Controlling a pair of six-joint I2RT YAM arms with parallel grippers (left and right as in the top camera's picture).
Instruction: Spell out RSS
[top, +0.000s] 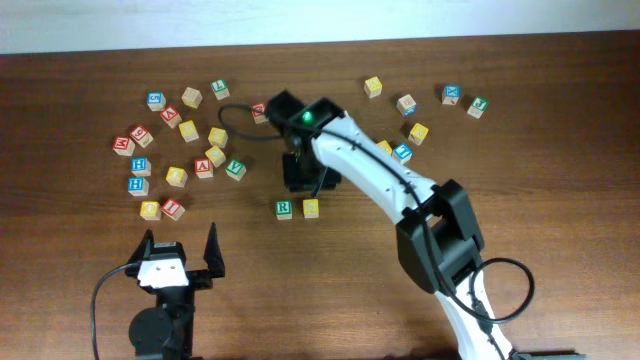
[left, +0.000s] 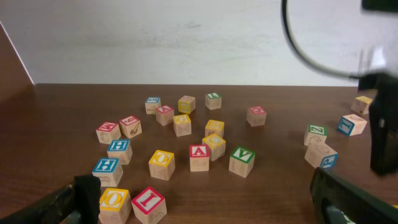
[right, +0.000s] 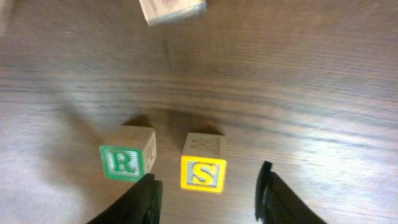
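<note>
Right gripper (right: 208, 177) is hanging partly open and empty, fingers hovering well above the yellow S (right: 203, 174) without touching it, so it's best lifting straight up to avoid nudging anything. S is sitting mid-table just right of the green R (right: 122, 162), both reading clearly. The second S is hiding somewhere among the loose cubes (top: 189, 131) farther off, and I can't tell which one it is.

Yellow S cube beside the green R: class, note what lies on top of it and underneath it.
Nothing rests on the yellow S cube; its S face shows whole. It stands on the wooden table. Its underside is hidden against the wood.
</note>
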